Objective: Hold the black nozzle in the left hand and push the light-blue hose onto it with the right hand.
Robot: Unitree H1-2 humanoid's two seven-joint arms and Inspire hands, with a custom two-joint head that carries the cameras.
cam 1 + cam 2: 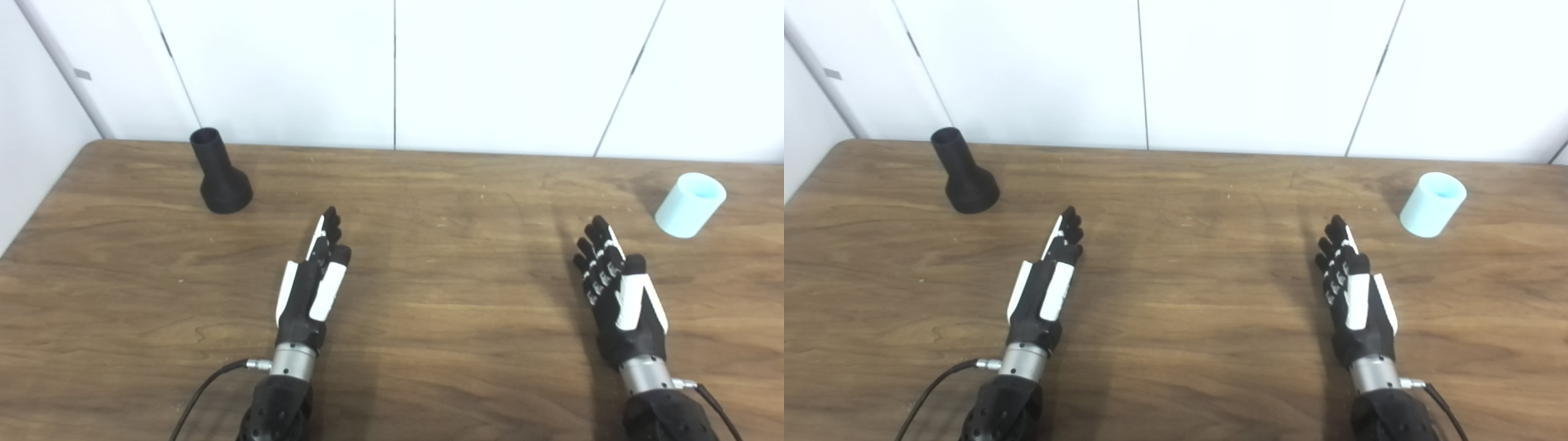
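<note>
Both my hands, left hand [309, 288] and right hand [618, 294], lay empty, fingers extended and apart; black nozzle [219, 174] stood upright ahead-left of the left, light-blue hose [690, 205] ahead-right of the right.

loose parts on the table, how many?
2. The black nozzle stands at the far left, wide end down. The light-blue hose piece stands at the far right. Both hands are empty; nothing looks hidden.
</note>
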